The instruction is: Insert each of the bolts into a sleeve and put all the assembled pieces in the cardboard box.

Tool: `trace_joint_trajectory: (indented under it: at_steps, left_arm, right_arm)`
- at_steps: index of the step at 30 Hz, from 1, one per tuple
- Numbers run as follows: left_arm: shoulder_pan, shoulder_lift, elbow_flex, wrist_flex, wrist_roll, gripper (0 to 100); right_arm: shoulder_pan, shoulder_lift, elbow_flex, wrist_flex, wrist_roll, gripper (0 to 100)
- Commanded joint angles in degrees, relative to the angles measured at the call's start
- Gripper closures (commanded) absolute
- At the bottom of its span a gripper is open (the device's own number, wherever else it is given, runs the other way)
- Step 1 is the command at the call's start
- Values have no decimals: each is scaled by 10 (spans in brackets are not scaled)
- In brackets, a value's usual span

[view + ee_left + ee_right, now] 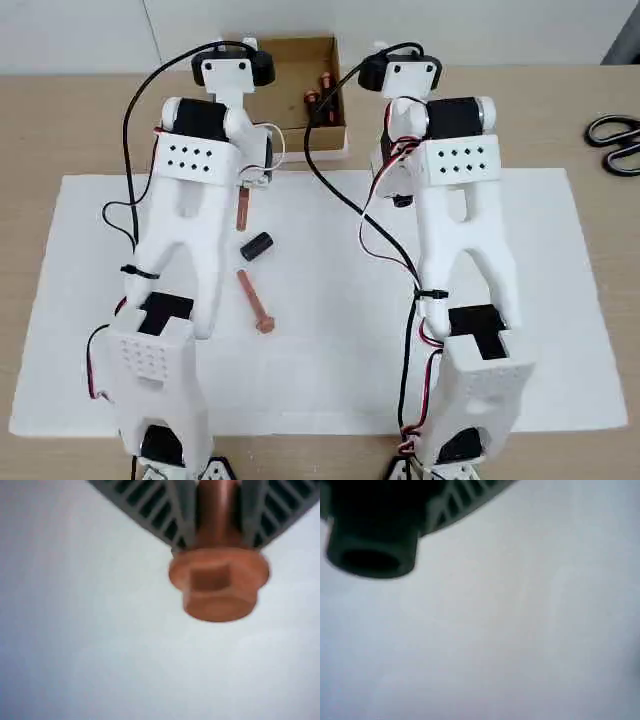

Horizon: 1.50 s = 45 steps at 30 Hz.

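Bolt (pixel 217 585), pinched by its shank in the tight jaws of the left gripper (pixel 245 188) over the sheet's (pixel 330 380) far left, needs, I'd say, squaring to the bore of the sleeve (pixel 370 555) clamped in the right gripper (pixel 400 195), well apart rightward.

The shank of the bolt (pixel 218 582) runs off the edge; the sleeve (pixel 370 555), blurred, seems part hidden in shadow; scissors (pixel 617 143) are cropped.

On the white sheet (pixel 330 380) a loose sleeve (pixel 256 245) lies between a loose bolt (pixel 256 300) in front and the bolt (pixel 243 210) in my left gripper (pixel 218 530) behind. Cardboard box (pixel 290 85) behind the sheet, scissors (pixel 615 140) far right.
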Motion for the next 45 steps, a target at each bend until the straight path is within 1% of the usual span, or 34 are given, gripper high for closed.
trace_joint_trajectory:
  at_steps: [1, 3, 7, 10, 14, 17, 22, 24, 27, 32, 37, 42, 45]
  left_arm:
    - [0, -37, -31, 10, -4, 994]
    - [0, -79, -31, 10, -7, 994]
    - [1, -171, -30, 8, -61, 994]
    - [1, -218, -27, 8, -62, 994]
    - [0, -243, -26, 9, -61, 994]
    - [1, -249, -26, 9, -61, 994]
    - [33, -271, -16, 10, -61, 994]
    - [42, -281, 0, 10, -60, 994]
    - [49, -295, 28, 8, -31, 994]
    - [50, -296, 35, 6, 9, 994]
    - [51, -295, 36, 0, 33, 994]
    - [61, -305, 20, -37, 45, 994]
    - [91, -351, -38, -6, 44, 995]
  right_arm:
    - [2, -53, -8, 3, -1, 991]
    - [2, -88, -8, 3, -2, 991]
    - [-7, -198, -3, 2, -16, 991]
    - [-30, -278, 19, 2, -14, 991]
    - [-60, -378, 102, -15, -4, 991]
    - [-66, -480, 193, -49, -2, 991]
    - [-63, -695, 371, -133, 4, 991]
    - [-65, -759, 473, -178, 4, 994]
    - [-65, -841, 647, -256, 6, 995]
    - [-63, -980, 860, -400, 66, 995]
    - [-63, -1065, 1012, -513, 67, 995]
    - [-63, -1113, 1107, -553, 64, 995]
    - [-65, -1143, 1136, -560, 64, 995]
